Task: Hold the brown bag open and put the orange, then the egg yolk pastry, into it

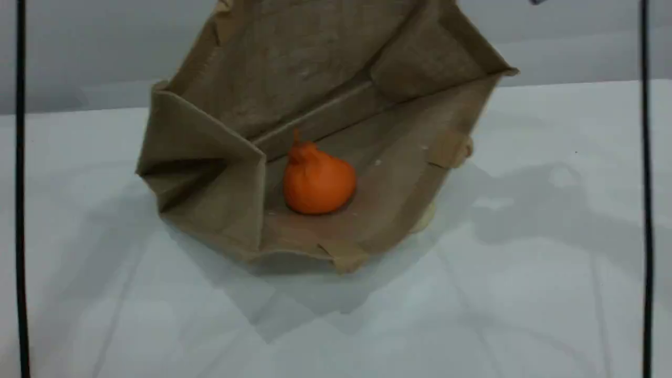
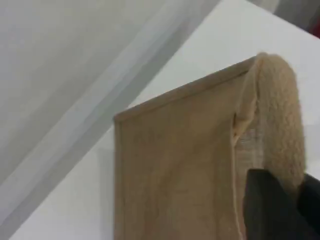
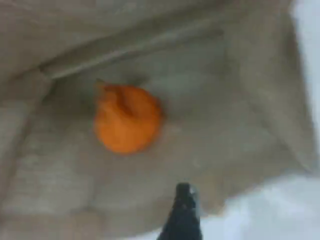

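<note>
Holding the brown bag [image 1: 325,79] open, my left gripper [image 2: 280,200] pinches its beige handle [image 2: 282,115]; the orange [image 1: 317,178] sits inside, my right gripper [image 3: 184,210] spread wide above it.

I see a tan-brown woven jute bag [image 1: 336,79] with a fuzzy beige padded loop handle [image 2: 282,115], a bright orange knobbly fruit [image 1: 318,180] inside, and a plain white table [image 1: 551,273].
</note>
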You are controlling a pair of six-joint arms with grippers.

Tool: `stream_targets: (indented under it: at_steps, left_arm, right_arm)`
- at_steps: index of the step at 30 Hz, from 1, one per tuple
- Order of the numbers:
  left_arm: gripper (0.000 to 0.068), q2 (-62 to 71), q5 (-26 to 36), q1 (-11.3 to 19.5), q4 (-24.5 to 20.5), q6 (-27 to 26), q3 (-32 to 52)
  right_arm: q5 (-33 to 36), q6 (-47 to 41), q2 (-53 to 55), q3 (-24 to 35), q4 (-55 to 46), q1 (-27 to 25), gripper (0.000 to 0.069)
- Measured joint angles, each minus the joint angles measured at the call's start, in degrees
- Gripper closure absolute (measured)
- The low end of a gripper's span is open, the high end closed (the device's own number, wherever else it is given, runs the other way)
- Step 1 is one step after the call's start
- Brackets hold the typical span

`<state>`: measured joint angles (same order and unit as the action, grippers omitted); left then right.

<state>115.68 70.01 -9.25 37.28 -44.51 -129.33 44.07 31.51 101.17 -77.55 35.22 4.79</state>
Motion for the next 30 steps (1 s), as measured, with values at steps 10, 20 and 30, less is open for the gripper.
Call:
stream_targets:
  at_steps: [10, 20, 30]
  left_arm:
    - [0.0588, -1.26, 0.0, 5.33, 0.02, 0.0, 0.0]
    - [0.0589, -1.65, -0.05, 6.27, 0.22, 0.0, 0.0]
    - [0.0589, -1.65, -0.05, 6.27, 0.35, 0.0, 0.0]
  right_arm:
    - [-0.02, 0.0, 4.55, 0.0, 0.43, -0.22, 0.012]
    - [-2.04, 0.17, 13.51, 0.0, 1.06, 2.61, 0.012]
    - [-7.56, 0.67, 19.17, 0.0, -2.84, 10.48, 0.012]
